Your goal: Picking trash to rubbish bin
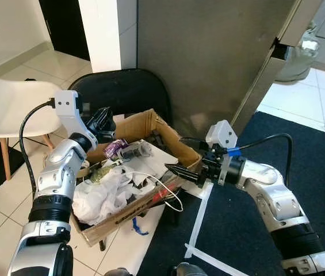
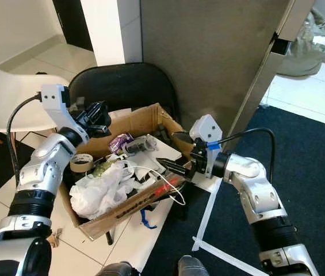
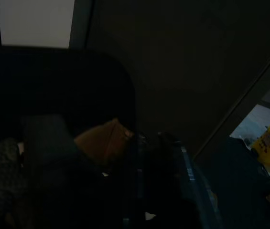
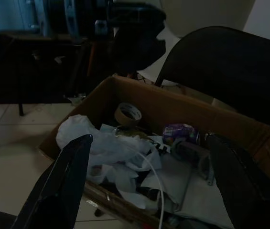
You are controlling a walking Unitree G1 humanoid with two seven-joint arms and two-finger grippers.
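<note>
The right gripper (image 1: 179, 171) hovers over the cardboard box (image 1: 180, 150) of trash, fingers spread and holding nothing. It looks to have just dropped something in; next it must pull clear. The left gripper (image 1: 103, 122) waits at the box's far left, its fingers unreadable.

Box (image 1: 176, 144) open on top, stuffed with trash; black chair (image 1: 125, 92) and grey panel (image 1: 208, 57) block behind.

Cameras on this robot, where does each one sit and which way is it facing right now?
Left eye, right eye: on the head, looking down at the cardboard box of trash; both silver arms show.
Left wrist: very dark, facing the black chair and the box's corner.
Right wrist: looks along the right gripper, jaws open, into the box.
Shared: the tape roll and purple can.
</note>
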